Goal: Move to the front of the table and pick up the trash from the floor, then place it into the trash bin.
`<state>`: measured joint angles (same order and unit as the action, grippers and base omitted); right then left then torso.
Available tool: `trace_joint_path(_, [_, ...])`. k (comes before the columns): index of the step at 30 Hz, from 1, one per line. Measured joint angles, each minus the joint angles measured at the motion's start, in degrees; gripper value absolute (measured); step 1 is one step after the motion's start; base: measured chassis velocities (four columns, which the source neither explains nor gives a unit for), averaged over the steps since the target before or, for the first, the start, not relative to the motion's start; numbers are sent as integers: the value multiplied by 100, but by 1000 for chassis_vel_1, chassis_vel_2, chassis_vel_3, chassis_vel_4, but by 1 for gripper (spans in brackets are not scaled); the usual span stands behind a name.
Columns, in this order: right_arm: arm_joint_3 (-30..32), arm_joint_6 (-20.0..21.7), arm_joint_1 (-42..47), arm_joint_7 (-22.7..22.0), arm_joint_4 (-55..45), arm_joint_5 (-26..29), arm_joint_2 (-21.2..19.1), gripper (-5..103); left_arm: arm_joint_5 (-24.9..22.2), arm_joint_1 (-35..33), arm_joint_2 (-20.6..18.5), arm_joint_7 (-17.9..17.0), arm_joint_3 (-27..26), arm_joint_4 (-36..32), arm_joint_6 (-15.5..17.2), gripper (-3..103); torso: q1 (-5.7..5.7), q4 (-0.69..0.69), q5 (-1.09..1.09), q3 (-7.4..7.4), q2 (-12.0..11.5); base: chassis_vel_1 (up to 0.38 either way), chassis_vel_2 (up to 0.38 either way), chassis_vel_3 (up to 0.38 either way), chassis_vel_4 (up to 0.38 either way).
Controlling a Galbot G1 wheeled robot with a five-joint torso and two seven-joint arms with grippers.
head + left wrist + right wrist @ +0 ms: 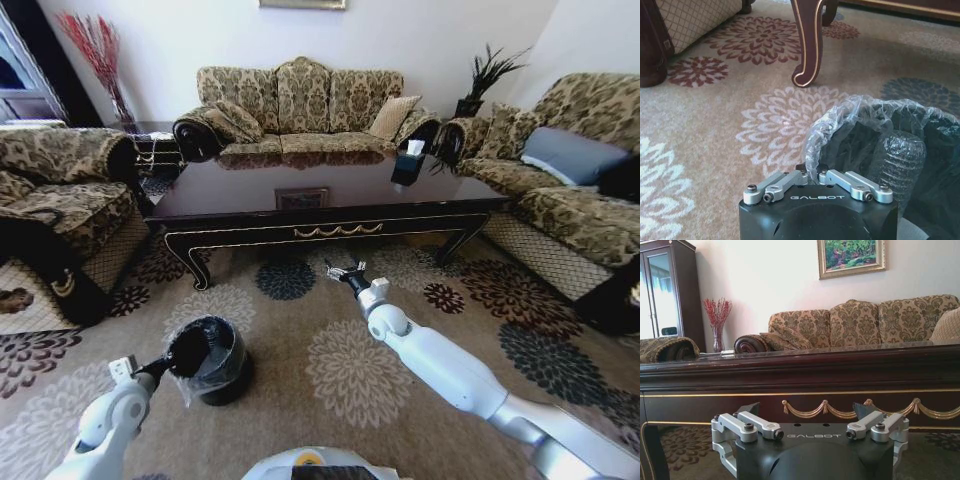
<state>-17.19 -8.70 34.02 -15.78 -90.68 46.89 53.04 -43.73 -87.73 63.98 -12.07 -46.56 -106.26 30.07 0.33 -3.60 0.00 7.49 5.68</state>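
Where crinkled clear liner rims the trash bin (215, 360), left jaws sit closed; right jaws spread.

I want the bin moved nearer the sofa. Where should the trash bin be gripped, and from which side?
Probably its rim, from above, on the side by the left end effector: the trash bin stands upright, mouth open, and the thin bag-lined lip suits a pinch better than the round wall.

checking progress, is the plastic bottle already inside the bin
Yes, the left wrist view shows the clear crushed bottle lying inside the bag-lined bin.
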Motion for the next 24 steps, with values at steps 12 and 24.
trace_joint_path(12, [34,-20,-16,28,59,15,-55,100,156,-178,133,-66,33,-229,-114,22,0,0,1,0,0,0,0,0,0])
trace_joint_path(24, [902,-41,526,142,144,-17,-99,100,19,-1168,15,-876,-422,-1647,-9,64,0,4,2,0,0,0,0,0,0])
